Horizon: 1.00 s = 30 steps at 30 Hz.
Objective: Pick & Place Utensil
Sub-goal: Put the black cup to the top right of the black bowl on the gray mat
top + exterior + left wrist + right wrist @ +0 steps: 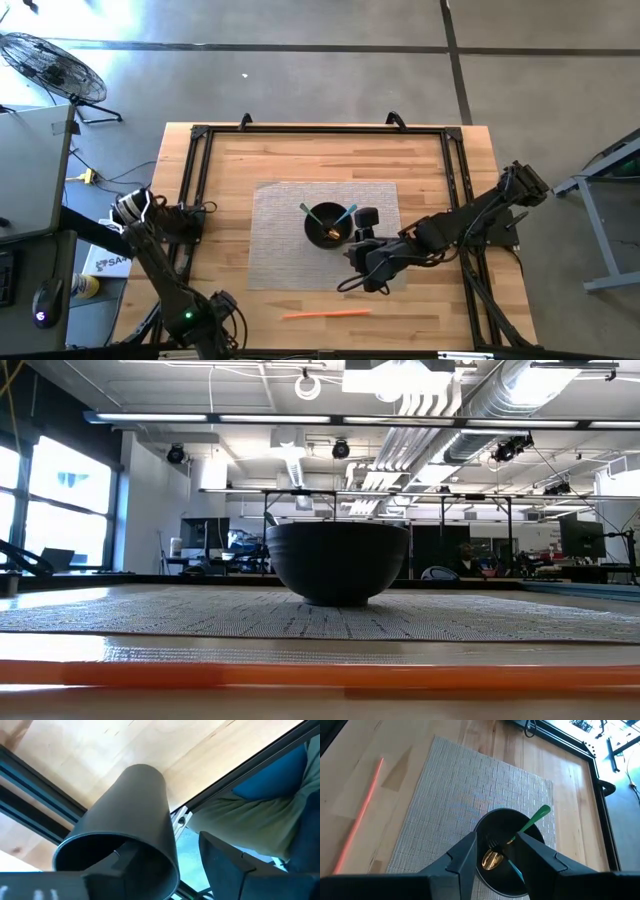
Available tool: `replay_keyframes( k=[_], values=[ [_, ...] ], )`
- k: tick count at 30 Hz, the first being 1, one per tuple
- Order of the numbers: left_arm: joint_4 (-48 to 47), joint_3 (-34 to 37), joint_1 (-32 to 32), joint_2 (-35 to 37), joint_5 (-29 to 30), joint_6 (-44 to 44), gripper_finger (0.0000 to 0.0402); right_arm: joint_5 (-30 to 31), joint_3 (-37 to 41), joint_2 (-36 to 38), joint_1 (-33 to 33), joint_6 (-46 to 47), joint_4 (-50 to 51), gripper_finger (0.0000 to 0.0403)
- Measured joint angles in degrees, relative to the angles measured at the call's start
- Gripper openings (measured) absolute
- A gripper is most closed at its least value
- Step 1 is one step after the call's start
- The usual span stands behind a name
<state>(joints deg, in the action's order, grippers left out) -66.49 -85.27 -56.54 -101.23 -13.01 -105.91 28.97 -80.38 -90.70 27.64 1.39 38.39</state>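
Observation:
A black bowl [326, 224] stands on a grey woven placemat [280, 250] in the middle of the table. It holds a green-handled gold spoon [492, 860] and a teal-handled fork; the handles lean on the rim. In the low view the bowl [337, 560] hides its contents. An orange stick-like utensil [325, 313] lies on the wood near the table's near edge, and close to the lens in the low view [320, 675]. My right gripper [496, 841] is open, just above the bowl's right side [356, 228], touching nothing. My left gripper is closing on a black cup at the table's near edge, on the left.
A black metal frame [320, 130] runs around the tabletop. Bare wood lies between the placemat [445, 800] and the orange utensil [360, 815]. A fan [50, 65] and a mouse [42, 305] are off the table to the left.

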Motion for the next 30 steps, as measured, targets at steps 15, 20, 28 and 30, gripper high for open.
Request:
replay_keyframes(
  k=[15, 20, 28, 30],
  values=[
    [0.1, 0.0, 1.5, 0.3, -1.0, 4.4, 0.0011, -0.4, 0.0, 0.0, 0.0, 0.1, 0.1, 0.0129],
    [-0.6, -0.1, 3.1, 0.3, 0.7, 9.2, 0.0009, -0.7, 0.0, 0.0, 0.0, 0.3, 0.0, 0.0129],
    [-7.1, -3.0, 8.4, 0.3, 2.8, 22.6, 0.0005, -2.1, 0.0, 0.0, 0.0, 0.3, -0.1, 0.0129],
    [-9.8, -5.0, 10.4, 0.3, 3.5, 26.6, 0.0005, -2.4, 0.0, 0.0, 0.0, 1.3, -0.1, 0.0129]
  ],
)
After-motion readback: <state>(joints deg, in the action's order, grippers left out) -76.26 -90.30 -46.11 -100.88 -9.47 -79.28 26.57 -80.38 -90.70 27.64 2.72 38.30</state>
